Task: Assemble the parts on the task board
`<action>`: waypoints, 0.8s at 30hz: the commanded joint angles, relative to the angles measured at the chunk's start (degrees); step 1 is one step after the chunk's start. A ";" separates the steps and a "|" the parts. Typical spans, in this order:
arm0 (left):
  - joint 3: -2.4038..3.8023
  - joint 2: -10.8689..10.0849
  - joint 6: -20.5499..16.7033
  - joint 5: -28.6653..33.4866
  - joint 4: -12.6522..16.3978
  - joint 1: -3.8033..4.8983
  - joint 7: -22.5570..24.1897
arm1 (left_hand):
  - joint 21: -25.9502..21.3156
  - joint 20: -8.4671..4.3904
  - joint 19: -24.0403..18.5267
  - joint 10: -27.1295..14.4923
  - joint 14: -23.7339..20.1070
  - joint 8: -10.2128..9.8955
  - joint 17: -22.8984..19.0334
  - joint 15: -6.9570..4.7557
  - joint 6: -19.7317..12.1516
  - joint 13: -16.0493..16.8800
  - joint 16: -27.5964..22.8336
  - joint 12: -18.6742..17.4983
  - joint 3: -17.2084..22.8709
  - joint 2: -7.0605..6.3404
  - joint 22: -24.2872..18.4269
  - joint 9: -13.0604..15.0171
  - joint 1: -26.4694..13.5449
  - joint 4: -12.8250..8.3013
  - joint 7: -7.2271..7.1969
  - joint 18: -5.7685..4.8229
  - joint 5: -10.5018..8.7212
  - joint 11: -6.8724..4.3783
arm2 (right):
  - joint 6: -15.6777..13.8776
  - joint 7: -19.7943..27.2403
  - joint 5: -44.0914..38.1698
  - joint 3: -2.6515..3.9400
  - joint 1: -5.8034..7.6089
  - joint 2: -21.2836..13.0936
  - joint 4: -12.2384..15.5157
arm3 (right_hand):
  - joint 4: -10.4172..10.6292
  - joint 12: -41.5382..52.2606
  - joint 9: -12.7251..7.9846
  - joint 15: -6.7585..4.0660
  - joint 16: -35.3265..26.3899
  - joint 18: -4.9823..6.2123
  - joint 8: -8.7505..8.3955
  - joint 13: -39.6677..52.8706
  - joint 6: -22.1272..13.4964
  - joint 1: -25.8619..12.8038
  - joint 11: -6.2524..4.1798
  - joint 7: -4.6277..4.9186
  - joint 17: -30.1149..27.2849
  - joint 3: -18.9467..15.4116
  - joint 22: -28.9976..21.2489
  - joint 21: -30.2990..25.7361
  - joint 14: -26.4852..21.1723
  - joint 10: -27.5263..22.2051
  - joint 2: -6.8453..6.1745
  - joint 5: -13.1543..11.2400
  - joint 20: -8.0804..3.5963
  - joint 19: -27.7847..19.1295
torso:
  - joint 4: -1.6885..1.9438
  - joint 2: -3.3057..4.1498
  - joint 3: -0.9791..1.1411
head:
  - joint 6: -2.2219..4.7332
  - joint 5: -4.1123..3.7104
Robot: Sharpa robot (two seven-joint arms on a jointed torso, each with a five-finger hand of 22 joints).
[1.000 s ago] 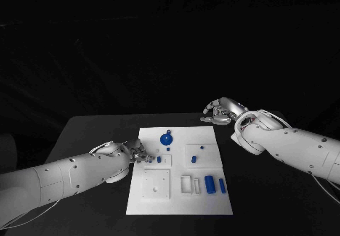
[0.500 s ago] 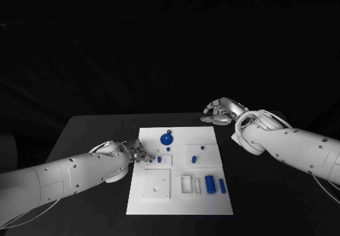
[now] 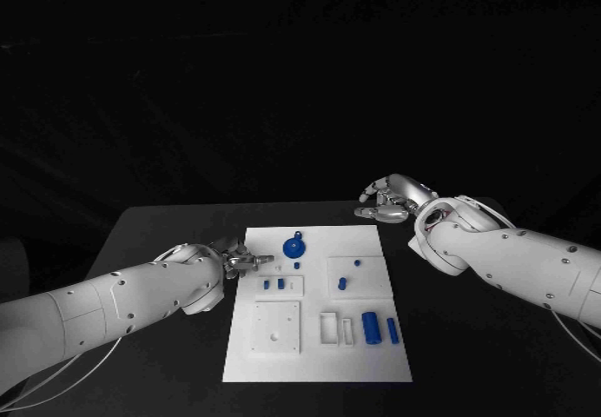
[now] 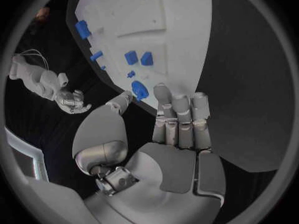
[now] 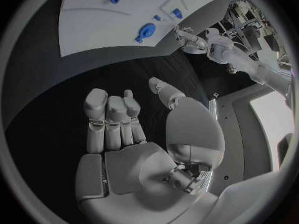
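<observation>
Left hand at the board's left edge, empty, fingers loosely extended side by side with the thumb apart, as the left wrist view shows; nothing pinched as far as can be told. Just right of it on the board, two small blue pegs standing in a raised oblong block. Above them, near the top edge, a round blue part with a small knob. Lower middle, a plain square plate with a hole. Further right, a second block with an oval part and a tiny one; below, two blue cylinders beside white slots. Far right, right hand off the board's top right corner, over bare table, fingers partly curled and holding nothing.

Risks, as a guess: fingertips close to the pegs, so a careless reach may knock them or nudge the board; small round parts likely to roll or slip from a pinch; cylinders may jam if tilted on entry
</observation>
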 commanded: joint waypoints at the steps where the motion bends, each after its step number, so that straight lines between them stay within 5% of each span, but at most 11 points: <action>1: 0.26 0.18 -5.00 6.74 -0.71 0.40 6.91 | -1.59 -6.92 -1.84 -2.40 -2.00 -0.47 -0.95 0.96 -2.26 -0.94 -1.86 -1.90 -0.52 0.23 -0.19 -0.11 0.79 0.76 0.90 -0.18 0.71 0.90 | 0.37 0.60 -0.06 0.03 -0.03 0.09 0.00 | 0.06 0.23 0.08 0.05 -0.31 6.77 -0.28 -0.06 0.18 0.17 0.99 0.57 0.10 -0.39 0.25 -0.26 0.55 -2.82 0.01 0.25 -0.41 -0.12 | 0.01 -0.01 0.07 | 0.12 -0.08; 3: 0.34 0.32 -6.08 6.99 -0.64 0.58 9.98 | -2.84 -6.32 -3.65 -5.34 -4.37 -0.95 -1.93 1.88 -4.24 -2.05 -3.85 -4.12 0.72 1.24 -0.48 -0.19 6.43 -2.18 1.52 -0.49 3.47 1.95 | 0.44 0.58 -0.02 0.03 -0.03 0.09 -0.04 | 0.07 0.23 0.08 0.05 -0.32 6.77 -0.28 -0.06 0.17 0.17 0.99 0.57 0.10 -0.39 0.25 -0.27 0.55 -2.82 0.01 0.26 -0.41 -0.12 | 0.01 -0.01 0.10 | 0.14 -0.10; 6: 0.34 0.86 -6.74 7.54 -0.69 0.77 15.44 | -4.23 -4.18 -5.99 -8.97 -6.83 -1.52 -3.22 4.18 -6.29 -4.39 -6.20 -8.17 2.07 4.52 -0.74 -0.43 16.47 -10.79 3.37 -1.65 11.33 3.71 | 0.47 0.62 -0.01 0.03 -0.04 0.12 -0.09 | 0.07 0.23 0.07 0.05 -0.32 6.77 -0.29 -0.06 0.16 0.17 0.99 0.57 0.10 -0.39 0.25 -0.27 0.55 -2.82 0.02 0.27 -0.41 -0.12 | -0.04 0.06 0.08 | 0.29 -0.13; 7: 0.34 0.99 -7.27 7.14 -0.52 0.78 16.67 | -6.12 -2.89 -8.20 -10.71 -8.96 -1.44 -4.40 5.29 -6.67 -6.43 -8.38 -11.17 1.29 5.90 -1.37 -0.65 19.13 -15.13 4.26 -2.30 11.15 4.57 | 0.48 0.63 -0.01 0.03 -0.04 0.14 -0.15 | 0.07 0.23 0.07 0.06 -0.32 6.77 -0.30 -0.07 0.15 0.18 0.99 0.57 0.10 -0.38 0.25 -0.27 0.55 -2.82 0.03 0.27 -0.41 -0.12 | -0.03 0.05 0.07 | 0.30 -0.19; 9: 0.34 1.33 -7.46 5.41 -0.26 0.85 18.38 | -7.20 -2.06 -8.23 -11.41 -8.78 -1.24 -5.19 6.10 -6.81 -9.57 -9.17 -15.28 2.77 7.37 -1.92 -1.31 23.30 -20.22 4.66 -2.44 8.72 5.38 | 0.52 0.65 0.02 0.03 -0.04 0.18 -0.25 | 0.07 0.23 0.07 0.06 -0.32 6.77 -0.30 -0.07 0.14 0.19 0.99 0.58 0.10 -0.38 0.25 -0.27 0.55 -2.83 0.04 0.28 -0.41 -0.12 | -0.04 0.06 0.05 | 0.44 -0.27; 12: 0.33 1.95 -5.91 1.30 -0.12 1.00 19.60 | -7.68 -1.48 -7.62 -10.56 -8.38 -1.44 -5.76 6.74 -6.88 -13.67 -9.46 -20.80 5.09 7.62 -1.97 -2.61 25.34 -23.96 4.92 -2.37 8.39 6.31 | 0.55 0.66 0.07 0.03 -0.04 0.23 -0.37 | 0.07 0.23 0.07 0.06 -0.32 6.77 -0.31 -0.07 0.13 0.20 1.00 0.58 0.11 -0.37 0.25 -0.28 0.55 -2.83 0.05 0.29 -0.41 -0.11 | -0.06 0.09 0.02 | 0.54 -0.39; 18: 0.21 3.61 -4.87 -8.29 -0.42 1.24 20.14 | -7.76 -1.00 -6.93 -9.83 -7.60 -1.55 -5.99 7.26 -6.39 -17.86 -8.92 -27.58 6.08 7.51 -1.37 -4.16 27.23 -25.28 4.80 -1.86 7.41 7.39 | 0.57 0.69 0.08 0.03 -0.04 0.36 -0.35 | 0.07 0.24 0.07 0.06 -0.33 6.77 -0.32 -0.08 0.11 0.23 1.00 0.58 0.11 -0.36 0.25 -0.28 0.55 -2.83 0.06 0.31 -0.42 -0.11 | 0.01 0.07 0.05 | 0.71 -0.43; 24: -0.01 5.44 -3.48 -14.44 -1.46 1.75 19.24 | -7.26 -0.48 -5.81 -9.13 -6.60 -2.14 -5.80 7.78 -6.12 -20.28 -7.84 -32.60 6.03 6.74 -0.65 -5.27 28.46 -25.30 4.82 -0.98 8.66 8.04 | 0.59 0.67 0.08 0.03 -0.04 0.47 -0.35 | 0.07 0.24 0.07 0.06 -0.33 6.77 -0.34 -0.09 0.09 0.25 1.00 0.58 0.12 -0.35 0.26 -0.29 0.56 -2.83 0.07 0.33 -0.42 -0.11 | 0.02 0.07 0.03 | 0.81 -0.54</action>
